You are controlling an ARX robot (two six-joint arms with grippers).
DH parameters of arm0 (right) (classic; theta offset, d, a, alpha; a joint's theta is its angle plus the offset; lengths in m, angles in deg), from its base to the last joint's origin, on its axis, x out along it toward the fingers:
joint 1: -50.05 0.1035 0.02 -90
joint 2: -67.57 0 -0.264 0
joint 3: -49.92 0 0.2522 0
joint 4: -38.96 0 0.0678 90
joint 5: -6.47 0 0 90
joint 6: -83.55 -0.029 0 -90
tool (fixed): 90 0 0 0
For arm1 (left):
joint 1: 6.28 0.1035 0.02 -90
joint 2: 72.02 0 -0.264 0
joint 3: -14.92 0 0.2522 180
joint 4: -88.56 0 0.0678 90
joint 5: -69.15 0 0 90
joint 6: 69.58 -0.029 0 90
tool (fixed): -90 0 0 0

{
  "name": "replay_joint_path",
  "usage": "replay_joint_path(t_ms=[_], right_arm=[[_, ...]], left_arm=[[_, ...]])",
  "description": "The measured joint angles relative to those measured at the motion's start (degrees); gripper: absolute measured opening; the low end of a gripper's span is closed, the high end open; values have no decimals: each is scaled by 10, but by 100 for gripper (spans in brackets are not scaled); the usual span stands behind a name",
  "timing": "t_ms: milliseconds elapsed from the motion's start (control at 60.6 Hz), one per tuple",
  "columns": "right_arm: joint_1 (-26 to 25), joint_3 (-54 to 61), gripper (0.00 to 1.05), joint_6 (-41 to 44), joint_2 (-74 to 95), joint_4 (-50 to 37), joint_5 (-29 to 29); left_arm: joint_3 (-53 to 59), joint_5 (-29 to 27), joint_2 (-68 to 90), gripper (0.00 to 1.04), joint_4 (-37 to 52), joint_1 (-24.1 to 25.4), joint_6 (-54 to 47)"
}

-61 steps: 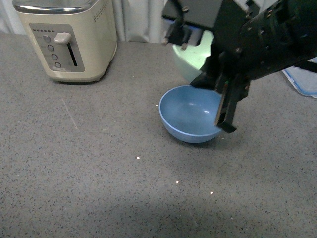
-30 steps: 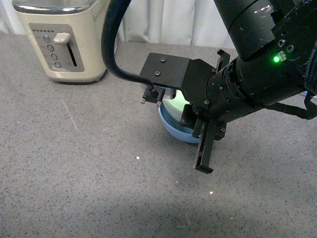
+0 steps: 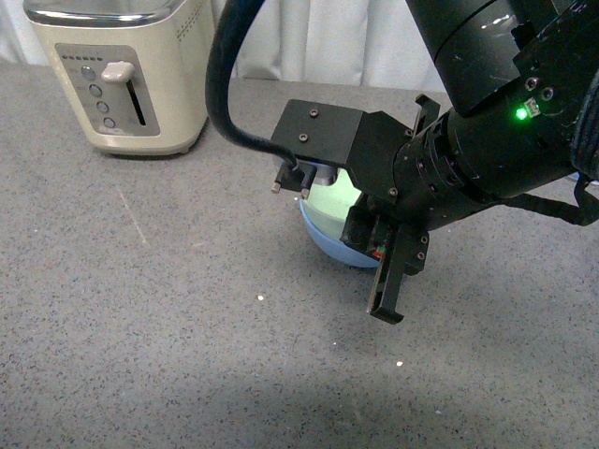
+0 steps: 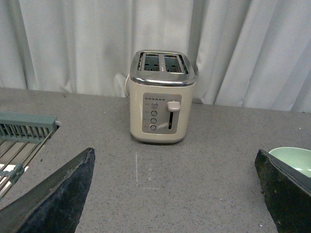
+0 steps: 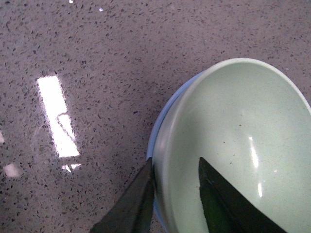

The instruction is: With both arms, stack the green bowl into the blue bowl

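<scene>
Nearest, the right gripper [image 5: 175,194] has one finger inside and one outside the green bowl's [image 5: 233,145] rim, letting go of its wall. That bowl sits nested in the blue bowl [image 5: 156,141], whose edge peeks out beneath it on the speckled grey countertop [image 3: 140,327]. From the front, the right arm [image 3: 487,140] covers most of both bowls. Farther back stands a cream toaster [image 3: 126,75] before white curtains [image 4: 73,43]. Its fingers spread wide, the left gripper [image 4: 175,194] holds nothing.
</scene>
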Motion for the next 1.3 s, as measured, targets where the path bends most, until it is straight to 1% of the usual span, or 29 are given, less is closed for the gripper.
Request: replay_joint_path(t_ms=[149, 264, 281, 314, 347, 413, 446, 462, 512, 611, 660, 726, 825, 891, 957, 990, 1007, 1023, 1040, 1056, 1073, 1139, 1172, 1205, 1271, 1304], right_arm=[[-12, 5, 53, -79, -30, -23, 16], [-28, 28, 71, -170, -82, -47, 17], [-32, 34, 74, -194, -94, -49, 17], [-36, 41, 78, -216, -105, -53, 16], [-42, 53, 83, -250, -122, -62, 12], [-56, 84, 95, -330, -159, -81, -15], [-63, 99, 98, -365, -174, -87, -27], [-65, 104, 98, -372, -179, -90, -33], [-78, 130, 95, -434, -203, -94, -63], [-100, 183, 96, -530, -250, -88, -118], [-110, 210, 96, -563, -273, -90, -141], [-120, 252, 96, -588, -307, -107, -186], [-133, 311, 96, -602, -360, -146, -248], [-138, 334, 96, -606, -384, -159, -268], [-140, 339, 96, -608, -390, -161, -270], [-143, 353, 93, -598, -381, -210, -258], [-145, 371, 90, -581, -369, -272, -245], [-146, 380, 88, -573, -364, -305, -237], [-149, 400, 85, -556, -356, -369, -227], [-150, 409, 83, -553, -351, -396, -224], [-153, 429, 79, -537, -343, -452, -216], [-162, 478, 69, -505, -346, -577, -208], [-167, 490, 63, -494, -358, -619, -203], [-173, 496, 58, -488, -374, -643, -201], [-183, 506, 47, -480, -412, -647, -193], [-189, 515, 40, -476, -433, -639, -188]], left_arm=[[0, 0, 0, 98, 0, 0, 0], [0, 0, 0, 98, 0, 0, 0], [0, 0, 0, 98, 0, 0, 0], [0, 0, 0, 98, 0, 0, 0], [0, 0, 0, 98, 0, 0, 0], [0, 0, 0, 98, 0, 0, 0], [0, 0, 0, 98, 0, 0, 0], [0, 0, 0, 98, 0, 0, 0], [0, 0, 0, 98, 0, 0, 0], [0, 0, 0, 98, 0, 0, 0], [0, 0, 0, 98, 0, 0, 0], [0, 0, 0, 98, 0, 0, 0], [0, 0, 0, 98, 0, 0, 0], [0, 0, 0, 98, 0, 0, 0], [0, 0, 0, 98, 0, 0, 0], [0, 0, 0, 98, 0, 0, 0], [0, 0, 0, 98, 0, 0, 0], [0, 0, 0, 98, 0, 0, 0], [0, 0, 0, 98, 0, 0, 0], [0, 0, 0, 98, 0, 0, 0], [0, 0, 0, 98, 0, 0, 0], [0, 0, 0, 98, 0, 0, 0], [0, 0, 0, 98, 0, 0, 0], [0, 0, 0, 98, 0, 0, 0], [0, 0, 0, 98, 0, 0, 0], [0, 0, 0, 98, 0, 0, 0]])
